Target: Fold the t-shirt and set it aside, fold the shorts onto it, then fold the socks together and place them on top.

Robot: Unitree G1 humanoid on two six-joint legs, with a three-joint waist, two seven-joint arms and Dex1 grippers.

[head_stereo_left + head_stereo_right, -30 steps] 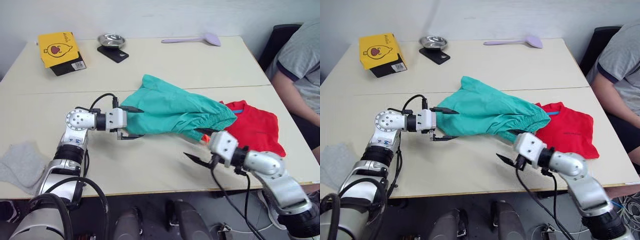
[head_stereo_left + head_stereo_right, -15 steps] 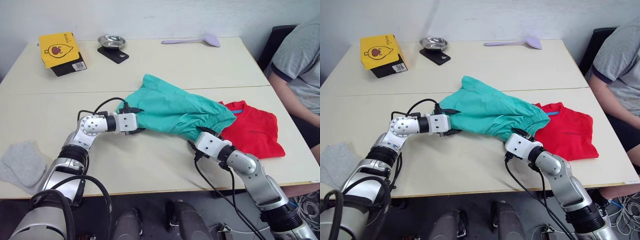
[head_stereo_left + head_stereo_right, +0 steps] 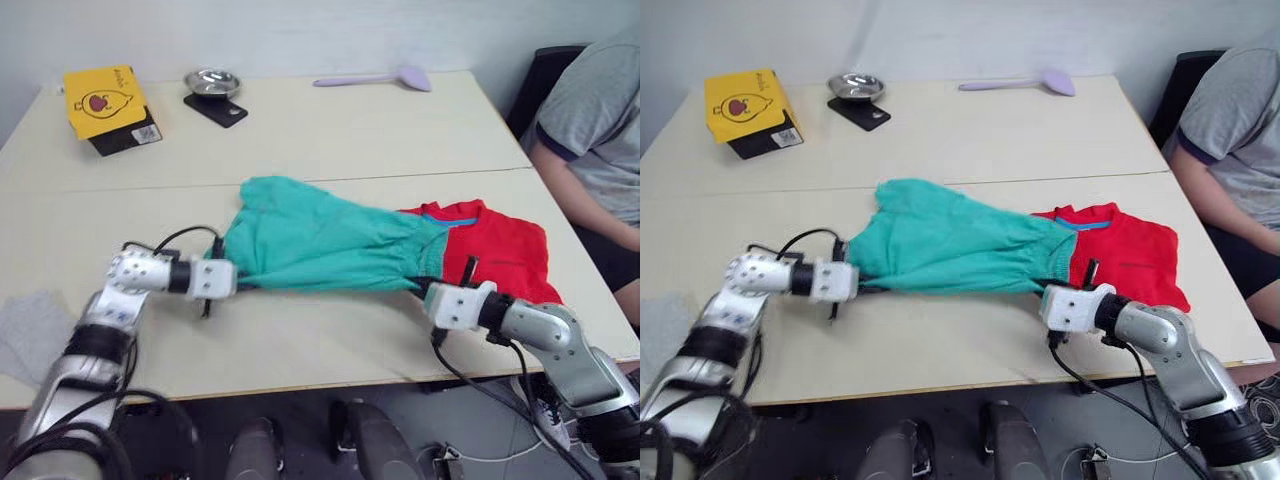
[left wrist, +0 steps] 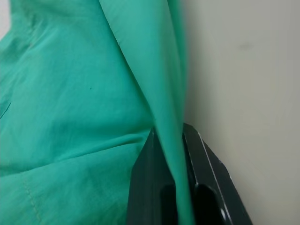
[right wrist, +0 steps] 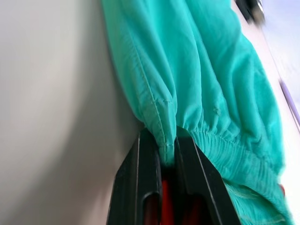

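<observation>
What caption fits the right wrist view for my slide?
Right gripper pinches the gathered waistband edge of the teal-green cloth shorts over the pale table.

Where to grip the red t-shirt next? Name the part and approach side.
Take the t-shirt by its bare hem corner at the robot's right, coming in from the table's right edge. The shorts overlap its left part and collar, and both the left gripper and right gripper are clamped on them.

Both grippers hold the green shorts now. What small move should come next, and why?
Probably pull the near edge toward the robot and let go, to spread the shorts out flat. The left gripper pinches a hem fold, the right gripper pinches the waistband, and the cloth lies stretched between them, partly over the t-shirt.
</observation>
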